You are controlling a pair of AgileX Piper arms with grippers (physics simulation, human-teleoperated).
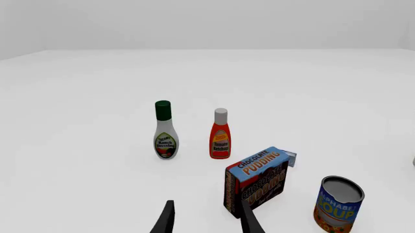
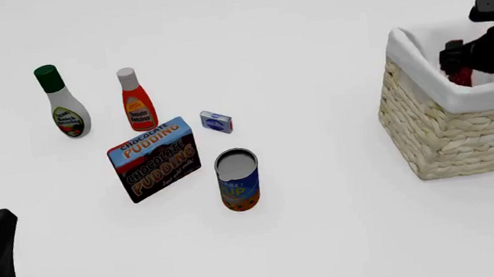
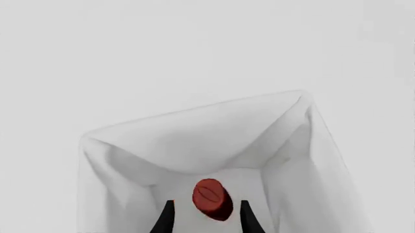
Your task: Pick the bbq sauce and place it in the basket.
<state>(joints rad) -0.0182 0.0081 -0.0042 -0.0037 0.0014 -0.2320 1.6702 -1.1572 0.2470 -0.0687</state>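
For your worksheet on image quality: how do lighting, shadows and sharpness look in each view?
Front view: flat, even light, hardly any shadow under the soup can. Left wrist view: sharp, labels legible on the pudding box. Right wrist view: soft shading only in the basket lining's folds; no glare.

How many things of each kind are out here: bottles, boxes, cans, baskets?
Bottles: 3 (ranch dressing, ketchup, bbq sauce inside the basket, between the right gripper fingers)
Boxes: 2 (pudding box, small blue box)
Cans: 1 (soup can)
Baskets: 1 (basket)
Total: 7
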